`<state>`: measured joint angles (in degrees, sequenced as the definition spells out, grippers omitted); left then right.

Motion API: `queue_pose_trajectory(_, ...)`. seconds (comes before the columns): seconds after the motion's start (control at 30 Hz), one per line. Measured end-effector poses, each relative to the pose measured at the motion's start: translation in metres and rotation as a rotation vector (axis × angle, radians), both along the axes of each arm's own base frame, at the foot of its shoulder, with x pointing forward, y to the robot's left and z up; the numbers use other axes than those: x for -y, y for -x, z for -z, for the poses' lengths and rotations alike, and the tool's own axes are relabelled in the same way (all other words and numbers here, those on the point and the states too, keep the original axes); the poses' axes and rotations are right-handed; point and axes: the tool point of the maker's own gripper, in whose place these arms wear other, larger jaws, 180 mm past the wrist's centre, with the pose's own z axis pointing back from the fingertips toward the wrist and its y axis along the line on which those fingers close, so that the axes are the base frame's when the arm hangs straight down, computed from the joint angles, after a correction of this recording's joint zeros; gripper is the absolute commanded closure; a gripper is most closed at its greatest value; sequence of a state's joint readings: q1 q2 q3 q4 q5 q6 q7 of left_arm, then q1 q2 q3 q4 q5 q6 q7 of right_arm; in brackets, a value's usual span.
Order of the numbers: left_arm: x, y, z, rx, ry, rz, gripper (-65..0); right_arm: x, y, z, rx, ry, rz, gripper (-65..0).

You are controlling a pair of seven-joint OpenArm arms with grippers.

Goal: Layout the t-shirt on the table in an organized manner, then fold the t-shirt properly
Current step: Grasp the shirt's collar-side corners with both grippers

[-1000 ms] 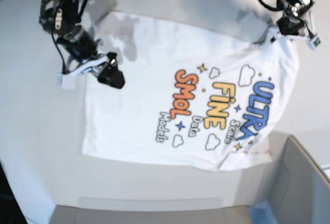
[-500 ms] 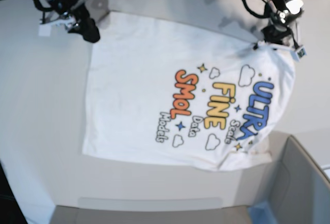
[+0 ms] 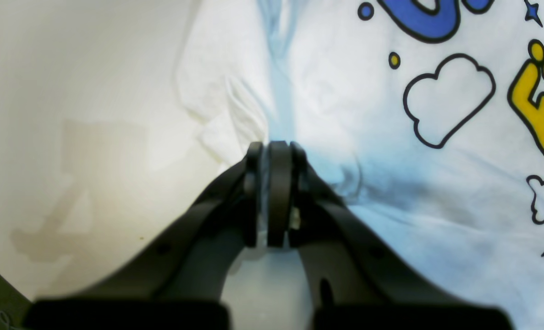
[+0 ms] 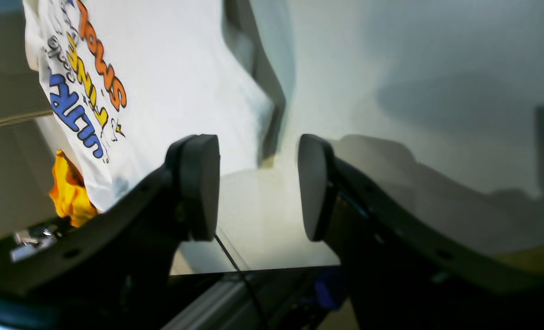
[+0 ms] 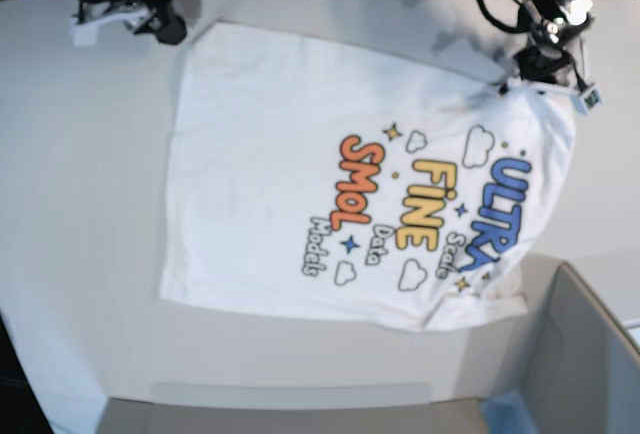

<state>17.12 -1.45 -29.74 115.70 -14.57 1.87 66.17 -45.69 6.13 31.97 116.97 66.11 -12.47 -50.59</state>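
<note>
Left gripper (image 3: 274, 195) pinches the t-shirt (image 5: 300, 184) at its far corner. Right gripper (image 4: 258, 188), jaws spread, holds nothing. Shirt lies print-up, mostly flat on the table (image 5: 80, 234); layout appears nearly complete, folding not yet begun.

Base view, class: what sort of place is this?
Probably a robotics lab bench: a plain white table, two cabled arms above it, and a printed t-shirt spread flat with the left gripper pinching its edge.

Your left gripper (image 3: 274, 192) and right gripper (image 4: 258, 188) are matte black, each with rounded oval fingertip pads. Black cables loop above both arms, and each wrist carries a small white block.
</note>
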Motion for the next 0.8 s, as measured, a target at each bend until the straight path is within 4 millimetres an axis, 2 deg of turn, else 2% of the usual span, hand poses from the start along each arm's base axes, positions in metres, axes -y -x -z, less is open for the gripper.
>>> queue_pose_trajectory(0.1, 0.0, 0.0, 0.0, 0.0, 0.0, 0.0, -0.7, 0.008, -0.012, 0.004, 0.005, 0.068, -0.018, -28.0)
queue_pose_trajectory(0.17, 0.001, 0.0, 0.0, 0.0, 0.001, 0.002, -0.7, 0.002, -0.028, 0.002, 0.041, 0.093, -0.055, -28.0)
queue_pose_trajectory(0.23, 0.001, -0.001, 0.0, 0.001, 0.001, 0.002, -0.7, -0.019, -0.034, 0.004, 0.044, 0.087, -0.133, -28.0)
queue_pose_trajectory(0.3, 0.001, -0.001, 0.0, 0.003, 0.001, 0.002, -0.7, -0.044, -0.03, 0.01, 0.027, 0.058, -0.195, -28.0)
queue_pose_trajectory(0.4, 0.001, -0.001, 0.0, 0.003, 0.002, 0.002, -0.7, -0.062, -0.026, 0.017, 0.005, 0.044, -0.211, -28.0)
queue_pose_trajectory(0.8, 0.001, -0.001, 0.0, 0.003, 0.002, 0.002, -0.7, -0.052, -0.031, 0.028, -0.011, 0.119, -0.192, -28.0)
